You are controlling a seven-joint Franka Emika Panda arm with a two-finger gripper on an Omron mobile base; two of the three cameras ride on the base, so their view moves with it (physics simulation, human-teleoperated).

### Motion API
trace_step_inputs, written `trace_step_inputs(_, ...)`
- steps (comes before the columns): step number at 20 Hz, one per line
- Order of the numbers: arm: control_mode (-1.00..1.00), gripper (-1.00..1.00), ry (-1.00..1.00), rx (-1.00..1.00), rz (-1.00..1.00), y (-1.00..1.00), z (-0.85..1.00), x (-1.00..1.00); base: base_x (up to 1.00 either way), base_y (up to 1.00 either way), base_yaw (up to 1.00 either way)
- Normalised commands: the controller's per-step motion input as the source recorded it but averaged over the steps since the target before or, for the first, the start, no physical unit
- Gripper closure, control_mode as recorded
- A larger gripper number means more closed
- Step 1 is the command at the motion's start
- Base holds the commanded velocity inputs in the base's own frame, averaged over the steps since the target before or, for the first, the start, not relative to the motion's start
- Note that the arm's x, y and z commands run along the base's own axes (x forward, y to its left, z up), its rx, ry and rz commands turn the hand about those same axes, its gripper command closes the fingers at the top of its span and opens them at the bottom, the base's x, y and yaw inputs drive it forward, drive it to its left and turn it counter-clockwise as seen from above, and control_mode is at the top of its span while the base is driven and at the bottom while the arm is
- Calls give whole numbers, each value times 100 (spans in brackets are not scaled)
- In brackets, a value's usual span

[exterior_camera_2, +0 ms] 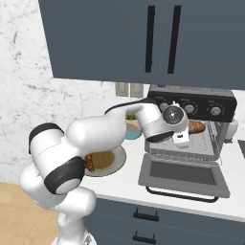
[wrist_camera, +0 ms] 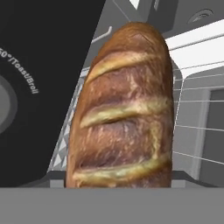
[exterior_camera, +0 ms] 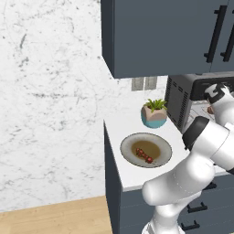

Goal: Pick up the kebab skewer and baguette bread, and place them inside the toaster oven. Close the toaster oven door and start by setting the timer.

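Observation:
The baguette bread point(wrist_camera: 122, 109), brown with pale score marks, sits lengthwise between my fingers, and my gripper point(wrist_camera: 116, 179) is shut on it. In the right base view my gripper point(exterior_camera_2: 185, 132) holds the baguette bread point(exterior_camera_2: 196, 127) inside the mouth of the toaster oven point(exterior_camera_2: 191, 94), just above its wire rack point(exterior_camera_2: 191, 146). The toaster oven door point(exterior_camera_2: 182, 173) lies dropped open and flat on the counter. The kebab skewer point(exterior_camera: 144, 155), with red and brown chunks, lies on a round plate point(exterior_camera: 130, 139) left of the oven; my arm partly hides the kebab skewer point(exterior_camera_2: 89, 163).
A potted plant point(exterior_camera: 154, 114) in a teal and pink pot stands between the plate and the toaster oven point(exterior_camera: 178, 98). Dark blue upper cabinets point(exterior_camera: 160, 36) hang close above the oven. The counter's left end point(exterior_camera: 109, 151) drops to the wood floor.

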Motion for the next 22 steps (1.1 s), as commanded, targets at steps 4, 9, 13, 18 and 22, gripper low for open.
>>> trace_step_inputs(4, -100, -100, 0, 0, 0, 0, 0, 0, 0, 0, 0)
trace_step_inputs(9, -100, -100, 0, 0, 0, 0, 0, 0, 0, 0, 0)
trace_step_inputs(13, -100, -100, 0, 0, 0, 0, 0, 0, 0, 0, 0)
trace_step_inputs(18, -100, -100, -3, 0, 0, -5, 2, -26, 0, 0, 0)
trace_step_inputs(22, -100, -100, 0, -6, 2, -4, 18, -94, 0, 0, 0)
